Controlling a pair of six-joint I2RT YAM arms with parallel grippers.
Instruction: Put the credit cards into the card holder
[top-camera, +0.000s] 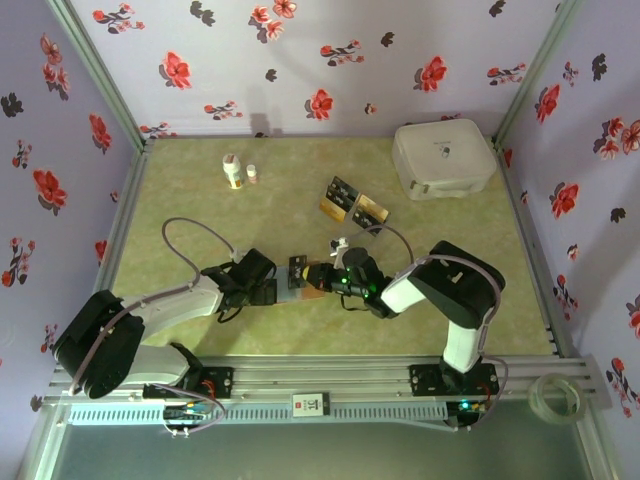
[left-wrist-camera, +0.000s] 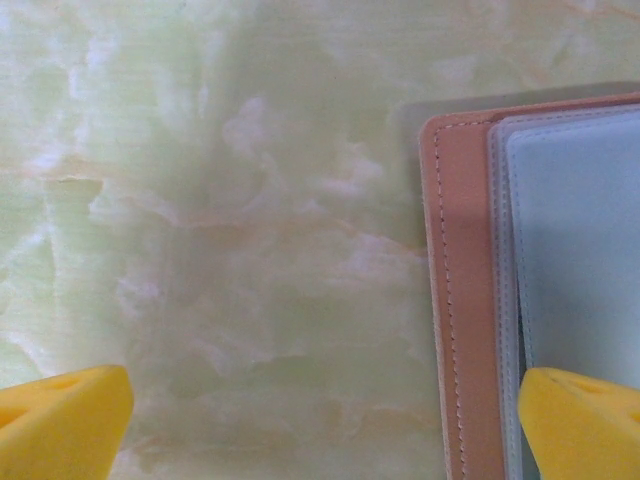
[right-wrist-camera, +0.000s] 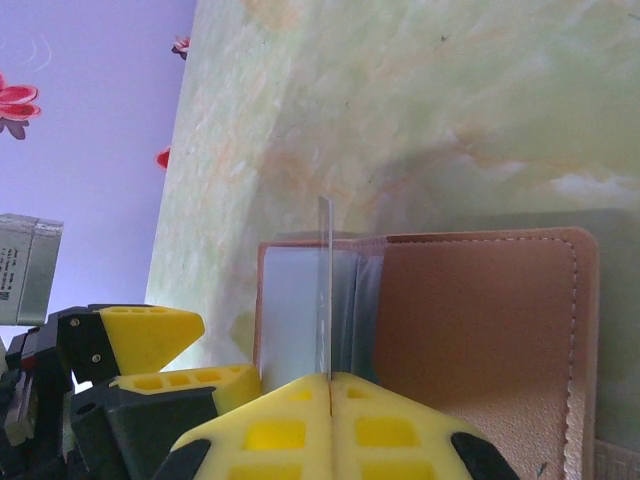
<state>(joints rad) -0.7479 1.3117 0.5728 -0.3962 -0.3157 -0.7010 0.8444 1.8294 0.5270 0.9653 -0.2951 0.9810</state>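
The card holder (top-camera: 303, 282) lies open on the green table between my two grippers, reddish-brown (right-wrist-camera: 480, 340) outside and grey-blue inside. My right gripper (right-wrist-camera: 330, 385) is shut on a black credit card (right-wrist-camera: 325, 280), seen edge-on and held over the holder's inside. My left gripper (left-wrist-camera: 320, 430) is open just above the table, its right fingertip (left-wrist-camera: 580, 420) over the holder's stitched edge (left-wrist-camera: 460, 300). Black and gold credit cards (top-camera: 352, 203) lie in a group further back, right of centre.
A large white rounded case (top-camera: 443, 158) sits at the back right. Two small bottles (top-camera: 233, 172) stand at the back left. A roll of clear tape (top-camera: 553, 398) lies off the table at the near right. Flowered walls close in three sides.
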